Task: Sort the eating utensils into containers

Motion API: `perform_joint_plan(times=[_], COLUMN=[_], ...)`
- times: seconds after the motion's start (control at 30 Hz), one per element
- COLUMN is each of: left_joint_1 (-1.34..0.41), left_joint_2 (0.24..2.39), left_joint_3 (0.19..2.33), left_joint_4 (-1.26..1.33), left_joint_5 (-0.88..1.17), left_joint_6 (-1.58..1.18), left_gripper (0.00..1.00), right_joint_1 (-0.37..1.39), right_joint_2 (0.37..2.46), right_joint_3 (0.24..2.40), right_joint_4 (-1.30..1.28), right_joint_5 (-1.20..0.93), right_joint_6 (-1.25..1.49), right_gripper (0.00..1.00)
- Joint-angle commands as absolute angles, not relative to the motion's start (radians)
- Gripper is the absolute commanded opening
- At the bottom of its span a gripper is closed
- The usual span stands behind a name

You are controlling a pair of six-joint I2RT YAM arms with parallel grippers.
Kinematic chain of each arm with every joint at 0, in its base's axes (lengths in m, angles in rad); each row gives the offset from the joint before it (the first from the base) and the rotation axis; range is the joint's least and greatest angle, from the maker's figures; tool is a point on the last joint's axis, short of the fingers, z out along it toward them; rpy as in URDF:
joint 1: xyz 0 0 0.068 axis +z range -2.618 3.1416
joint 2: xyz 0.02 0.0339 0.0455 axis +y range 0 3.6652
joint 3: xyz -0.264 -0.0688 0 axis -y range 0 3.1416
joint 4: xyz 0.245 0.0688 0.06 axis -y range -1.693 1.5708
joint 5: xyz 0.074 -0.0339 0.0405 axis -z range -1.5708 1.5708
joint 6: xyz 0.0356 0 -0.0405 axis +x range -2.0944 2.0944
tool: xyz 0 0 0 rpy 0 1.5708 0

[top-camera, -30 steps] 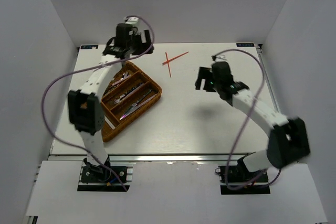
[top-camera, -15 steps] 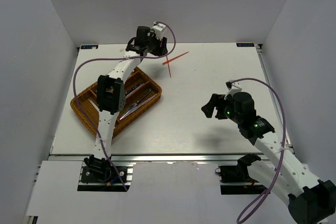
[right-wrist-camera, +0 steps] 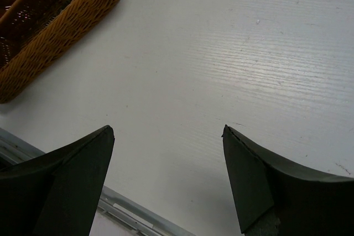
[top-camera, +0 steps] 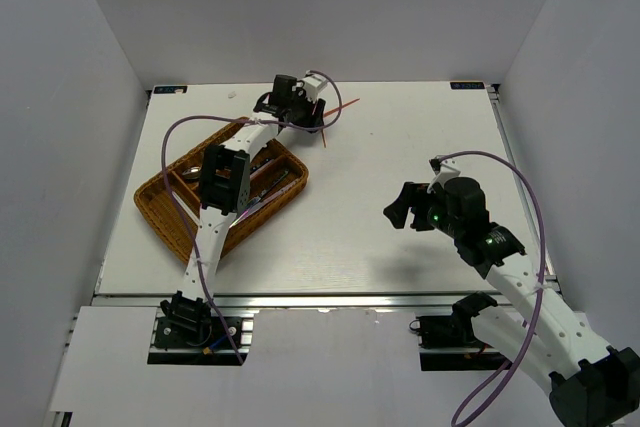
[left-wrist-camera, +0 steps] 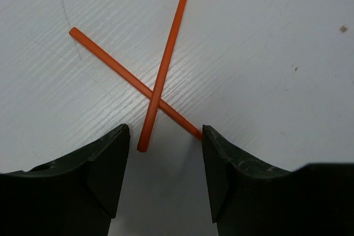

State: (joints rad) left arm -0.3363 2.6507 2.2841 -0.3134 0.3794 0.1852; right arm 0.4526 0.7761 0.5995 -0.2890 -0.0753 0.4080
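White desk (top-camera: 420,147) carries two crossed red chopsticks (left-wrist-camera: 160,84) near its far edge; the left claw (left-wrist-camera: 164,136) straddles their near ends, released. The right claw (right-wrist-camera: 168,136) hangs released, right of the wicker tray (right-wrist-camera: 61,29).

On the table (top-camera: 400,147), the tray (top-camera: 152,209) lies left with utensils (top-camera: 270,183) in its compartments, two crossed chopsticks (left-wrist-camera: 156,100) lie behind and right of it beneath the left gripper (left-wrist-camera: 165,136), and the right gripper (top-camera: 400,212) hangs well apart, nearer the front right
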Motion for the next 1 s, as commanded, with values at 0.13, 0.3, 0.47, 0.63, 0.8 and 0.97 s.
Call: perform_joint_plan(times=[0.13,0.3,0.47,0.63,0.8,0.97], left_joint_1=[-0.337,-0.337,-0.331,-0.328,-0.322,-0.322], left_joint_2=[2.628,2.646,2.646,2.651,2.669,2.681], left_joint_3=[2.290,2.287,2.281,2.278,2.278,2.278], left_joint_4=[-0.298,-0.304,-0.278,-0.250,-0.252,-0.255], left_joint_5=[0.396,0.397,0.423,0.429,0.423,0.408], left_joint_6=[0.219,0.229,0.209,0.201,0.202,0.212], left_gripper=[0.62,0.57,0.52,0.51,0.46,0.42], right_joint_1=[0.453,0.451,0.453,0.451,0.453,0.453], right_joint_2=[0.775,0.785,0.804,0.816,0.815,0.816], right_joint_3=[0.603,0.601,0.591,0.586,0.586,0.588], right_joint_4=[-0.264,-0.258,-0.244,-0.235,-0.235,-0.232], right_joint_5=[-0.092,-0.089,-0.092,-0.101,-0.097,-0.098], right_joint_6=[0.393,0.385,0.387,0.387,0.385,0.383], right_gripper=[0.83,0.83,0.83,0.83,0.83,0.83])
